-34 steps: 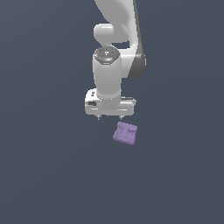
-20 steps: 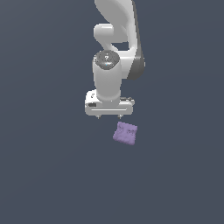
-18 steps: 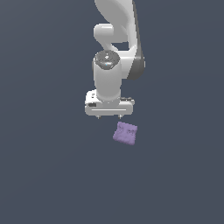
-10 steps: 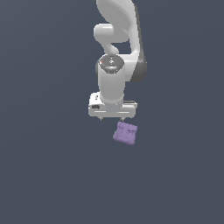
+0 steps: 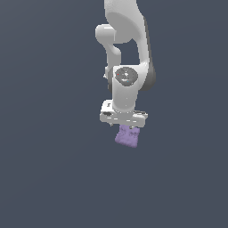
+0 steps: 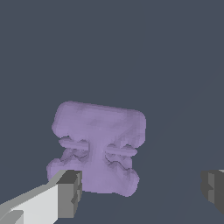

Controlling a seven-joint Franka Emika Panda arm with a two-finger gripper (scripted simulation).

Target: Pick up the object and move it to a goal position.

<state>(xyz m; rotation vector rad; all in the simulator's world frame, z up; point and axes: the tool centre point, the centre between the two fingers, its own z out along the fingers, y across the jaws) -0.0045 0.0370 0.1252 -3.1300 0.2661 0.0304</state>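
Pincer (image 6: 142, 192) spread wide above purple block (image 6: 97, 146) — not touching.

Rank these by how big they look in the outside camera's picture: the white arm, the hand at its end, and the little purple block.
1. The white arm looks by far the largest.
2. The hand comes next: its white body looks wider than the block.
3. The purple block looks smallest, though the hand partly covers its top.

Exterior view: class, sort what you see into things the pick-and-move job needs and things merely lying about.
Needed for the job:
- purple block
- tool, open above the block

Lying about:
- nothing; only the bare grey floor
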